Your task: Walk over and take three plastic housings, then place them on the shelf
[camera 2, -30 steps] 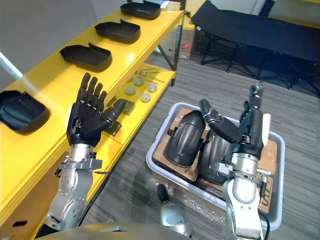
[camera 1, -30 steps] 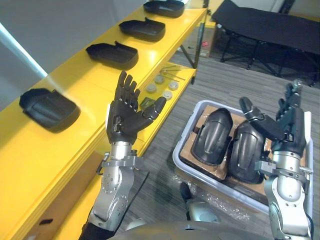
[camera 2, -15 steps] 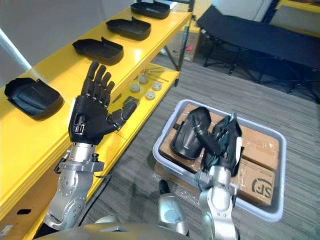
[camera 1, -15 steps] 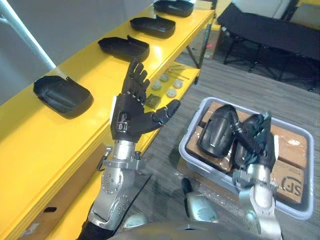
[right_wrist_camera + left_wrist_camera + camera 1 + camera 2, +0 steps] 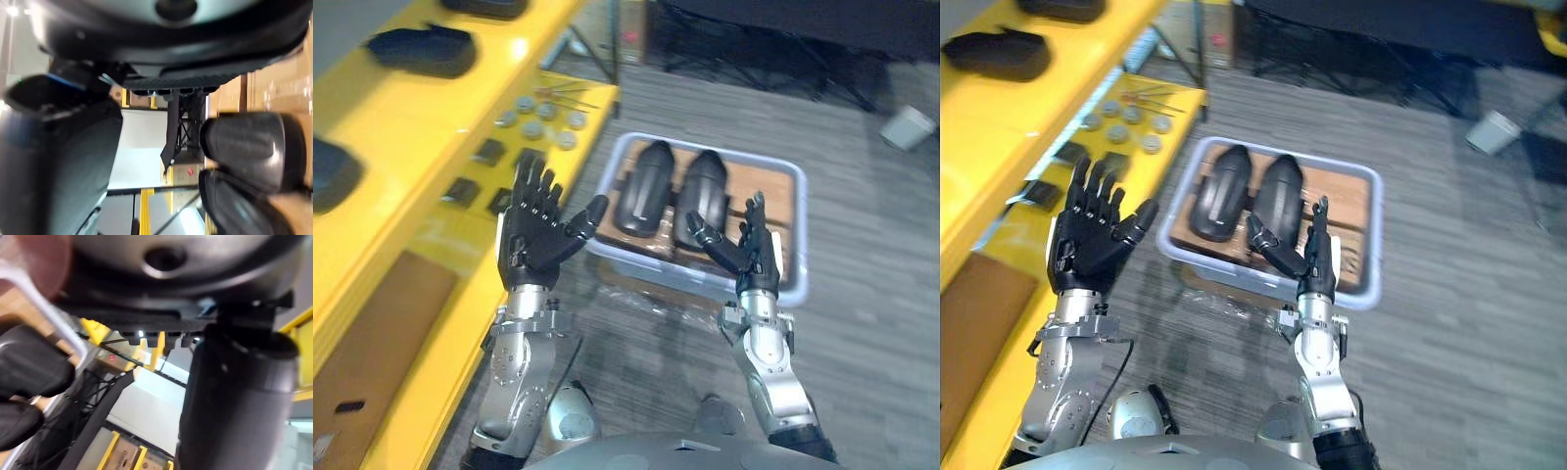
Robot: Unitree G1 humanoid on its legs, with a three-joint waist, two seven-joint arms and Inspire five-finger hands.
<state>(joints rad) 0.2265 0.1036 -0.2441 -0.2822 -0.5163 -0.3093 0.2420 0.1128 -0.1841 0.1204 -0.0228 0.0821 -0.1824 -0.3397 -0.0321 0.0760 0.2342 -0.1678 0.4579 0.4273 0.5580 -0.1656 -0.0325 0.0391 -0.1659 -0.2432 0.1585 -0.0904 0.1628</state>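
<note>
The yellow shelf point(image 5: 406, 132) runs along the robot's left. Beside it, a grey tub point(image 5: 799, 230) on the floor holds 2 plastic housings point(image 5: 641, 191) side by side. The left hand point(image 5: 530, 247) and right hand point(image 5: 754, 259) hover nearby, fingers spread, empty.

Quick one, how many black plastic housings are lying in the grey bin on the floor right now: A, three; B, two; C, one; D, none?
B: the left housing and the right housing lie side by side in the grey bin, and there is no third one with them.
</note>
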